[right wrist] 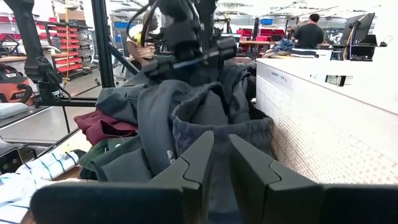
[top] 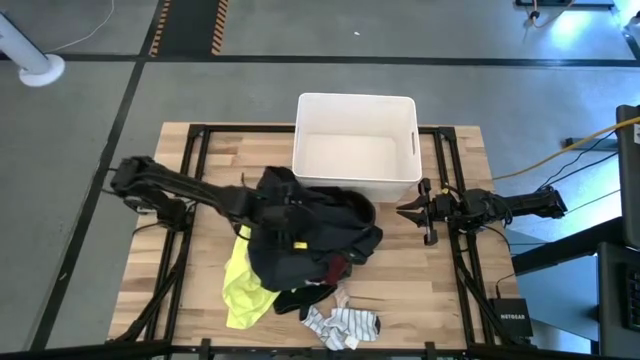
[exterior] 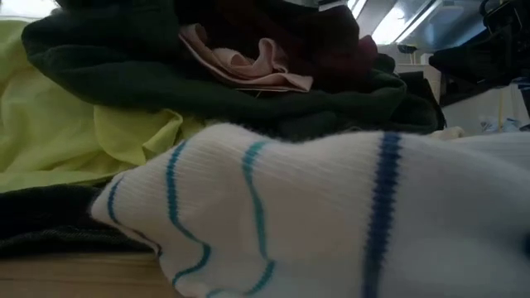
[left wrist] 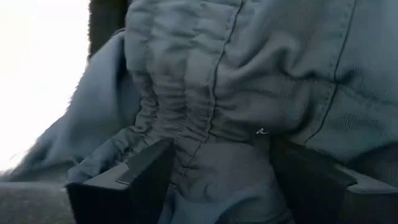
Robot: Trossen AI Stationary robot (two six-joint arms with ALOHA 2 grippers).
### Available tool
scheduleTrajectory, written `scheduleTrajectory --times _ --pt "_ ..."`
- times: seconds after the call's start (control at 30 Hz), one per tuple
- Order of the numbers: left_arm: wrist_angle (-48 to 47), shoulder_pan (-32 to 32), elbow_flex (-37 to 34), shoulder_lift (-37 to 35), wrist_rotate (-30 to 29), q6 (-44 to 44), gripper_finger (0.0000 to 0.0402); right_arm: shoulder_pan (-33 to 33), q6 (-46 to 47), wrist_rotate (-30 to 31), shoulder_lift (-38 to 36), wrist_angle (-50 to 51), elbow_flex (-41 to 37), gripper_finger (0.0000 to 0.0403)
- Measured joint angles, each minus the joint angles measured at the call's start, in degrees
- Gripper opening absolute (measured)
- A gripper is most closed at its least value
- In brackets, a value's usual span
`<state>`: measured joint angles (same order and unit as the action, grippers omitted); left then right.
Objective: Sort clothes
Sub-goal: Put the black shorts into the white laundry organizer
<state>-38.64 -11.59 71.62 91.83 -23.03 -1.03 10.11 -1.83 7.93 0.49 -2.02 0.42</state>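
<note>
On the pale wooden slatted table (top: 200,300) we see the clothes heaped just in front of the white rectangular plastic bin (top: 355,145); the black garment (top: 320,225), a crumpled mass of dark soft fabric, sits on top of the heap and touches the bin's near wall; the neon yellow garment (top: 245,280) spreads out from under it on the left arm's side; a fold of the maroon garment (right wrist: 102,124) shows beneath the black one in the right wrist view; the dark green garment (exterior: 166,83) lies over the yellow one in the low view; the small white piece with dark stripes (top: 342,325) lies at the table's near edge, just beside the pile.

The left gripper (left wrist: 214,180) is buried in the top of the black garment; its jaws stand spread wide, with gathered cloth bunched between the fingers (left wrist: 130,183) but not pinched.

The right gripper (top: 408,211) hangs beside the bin's front corner, near the pile but apart from it; its fingers (right wrist: 199,162) are nearly together with only a narrow gap, and nothing is between them.
</note>
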Motion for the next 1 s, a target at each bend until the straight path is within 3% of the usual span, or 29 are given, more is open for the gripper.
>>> scheduleTrajectory --times 0.2,0.3,0.37,0.6,1.0 --pt "5.37 0.13 0.10 5.35 -0.41 2.98 0.0231 0.00 0.00 0.00 0.00 0.00 -0.02 0.0065" --pt "6.63 -0.15 0.12 6.53 -5.45 3.92 0.0198 -0.01 0.00 0.02 0.01 0.00 -0.01 0.0065" --pt "7.22 -0.85 0.10 7.27 -9.92 5.06 0.0165 0.00 0.00 0.02 0.00 0.00 0.00 0.0065" --pt "10.36 -1.97 -0.05 7.98 -11.70 9.05 0.0014 0.00 -0.01 0.01 0.00 0.00 -0.02 0.0065" --pt "19.90 -6.74 3.08 2.21 -8.94 17.81 0.0004 -0.02 -0.07 0.48 0.00 -0.09 -0.02 0.0065"
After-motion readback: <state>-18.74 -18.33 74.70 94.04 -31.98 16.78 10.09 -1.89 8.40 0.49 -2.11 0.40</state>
